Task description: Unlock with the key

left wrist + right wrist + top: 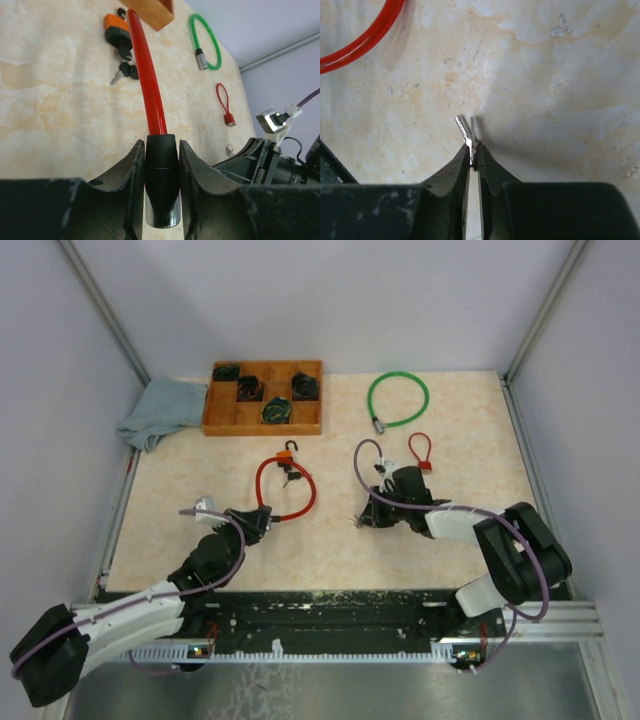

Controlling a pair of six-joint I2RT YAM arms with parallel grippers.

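A red cable lock (262, 480) lies in a loop at mid-table, with an orange lock body (289, 454) and a bunch of keys (287, 478) at its far end. My left gripper (262, 520) is shut on the cable's black end cap (162, 180), and the red cable (150, 90) runs away from the jaws. My right gripper (365, 520) is low over the table to the right of the loop. It is shut on thin silver keys (466, 129), whose two blades stick out past the fingertips (460, 165).
A wooden compartment tray (225, 425) with dark locks stands at the back, with a grey-blue cloth (160, 410) to its left. A green cable lock (397, 398) and a small red cable lock (420, 452) lie at the back right. The right arm (280, 165) shows in the left wrist view.
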